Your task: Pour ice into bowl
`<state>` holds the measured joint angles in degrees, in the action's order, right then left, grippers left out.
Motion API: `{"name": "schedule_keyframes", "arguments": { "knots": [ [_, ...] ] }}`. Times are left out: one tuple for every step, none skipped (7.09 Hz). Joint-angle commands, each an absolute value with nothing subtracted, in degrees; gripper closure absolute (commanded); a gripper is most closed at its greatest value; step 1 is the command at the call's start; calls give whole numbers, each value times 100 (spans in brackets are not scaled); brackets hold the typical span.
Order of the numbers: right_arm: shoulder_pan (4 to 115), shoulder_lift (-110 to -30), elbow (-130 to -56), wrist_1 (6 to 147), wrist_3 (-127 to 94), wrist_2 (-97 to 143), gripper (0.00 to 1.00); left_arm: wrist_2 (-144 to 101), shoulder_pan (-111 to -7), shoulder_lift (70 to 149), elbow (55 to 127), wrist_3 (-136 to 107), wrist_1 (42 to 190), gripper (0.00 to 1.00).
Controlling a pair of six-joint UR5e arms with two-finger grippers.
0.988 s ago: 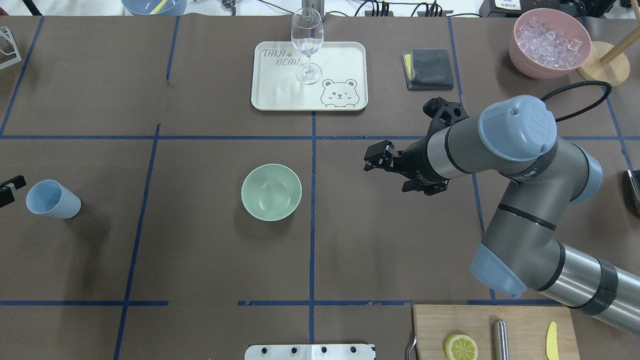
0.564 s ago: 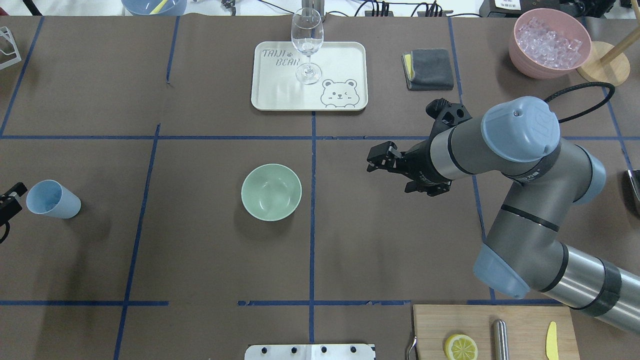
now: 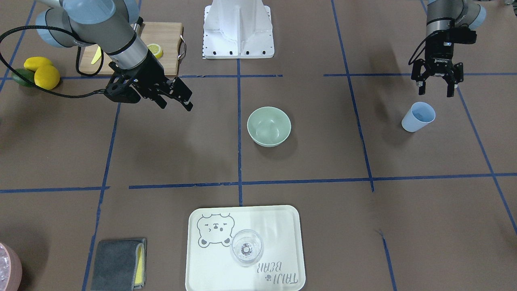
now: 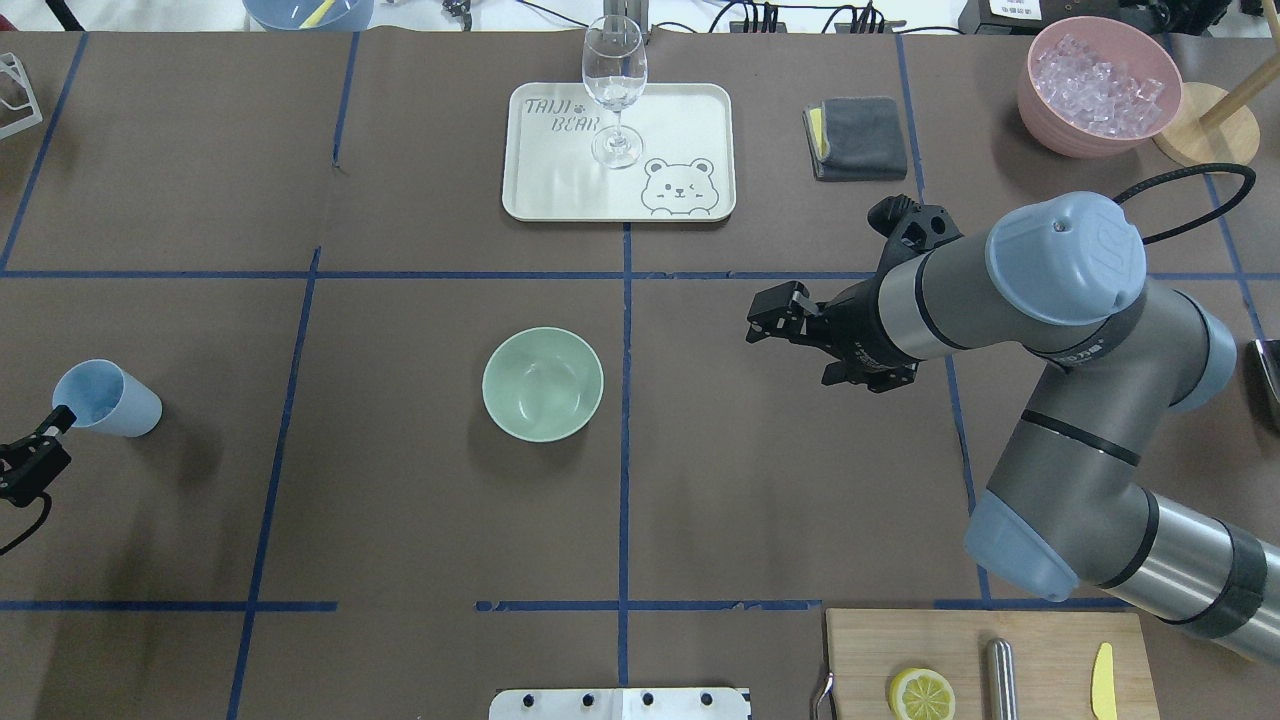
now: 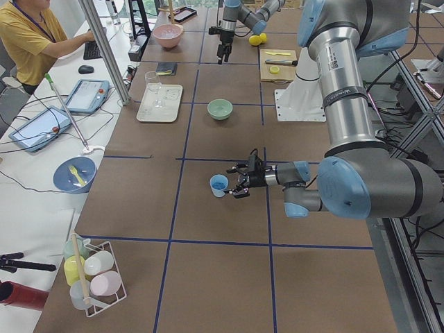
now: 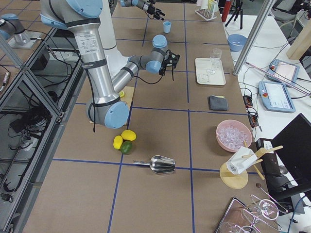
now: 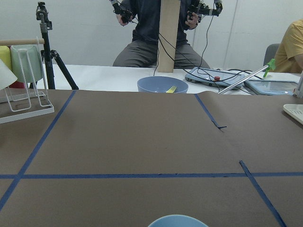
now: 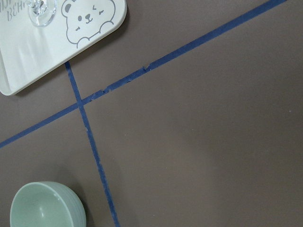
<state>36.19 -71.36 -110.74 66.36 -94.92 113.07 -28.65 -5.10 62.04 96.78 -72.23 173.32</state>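
Overhead exterior view puts the sage-green bowl (image 4: 543, 384) at centre, empty. The only ice (image 4: 1097, 85) that shows is heaped in the pink bowl (image 4: 1040, 110) at the upper right corner, well apart from it. The right gripper (image 4: 770, 315) hangs right of centre, jaws apart and empty. The left gripper (image 3: 434, 91) has its jaws spread just beside the blue cup (image 4: 105, 398) at the left edge. The cubes look small, slick and loose, so they are probably best moved in a vessel gripped at its wall.
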Motion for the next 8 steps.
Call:
{"name": "schedule_keyframes", "arguments": {
  "knots": [
    [3656, -7154, -11092, 6636, -9492, 11320, 0, -2655, -168, 6440, 9310, -7539, 17200, 1],
    [3656, -7198, -11153, 6636, -9492, 11312, 0, -2541, -106, 6582, 9203, -7541, 17165, 1],
    [3674, -7303, -11327, 6636, -9492, 11312, 0, -2488, -88, 6687, 9159, -7541, 17148, 1],
    [3674, -7356, -11355, 6636, -9483, 11312, 0, -2235, -88, 6810, 8906, -7541, 17130, 1],
    [3665, -7348, -11373, 6644, -9492, 11312, 0, -2111, -88, 6925, 8799, -7541, 17130, 1],
    [3682, -7365, -11382, 6645, -9492, 11312, 0, -2040, -88, 7091, 8641, -7532, 17130, 1],
    [3665, -7417, -11382, 6636, -9492, 11277, 0, -2039, -88, 7145, 8492, -7532, 17156, 1],
    [3674, -7409, -11391, 6644, -9492, 11285, 0, -2039, -88, 7293, 8464, -7532, 17156, 1]
  ]
}}
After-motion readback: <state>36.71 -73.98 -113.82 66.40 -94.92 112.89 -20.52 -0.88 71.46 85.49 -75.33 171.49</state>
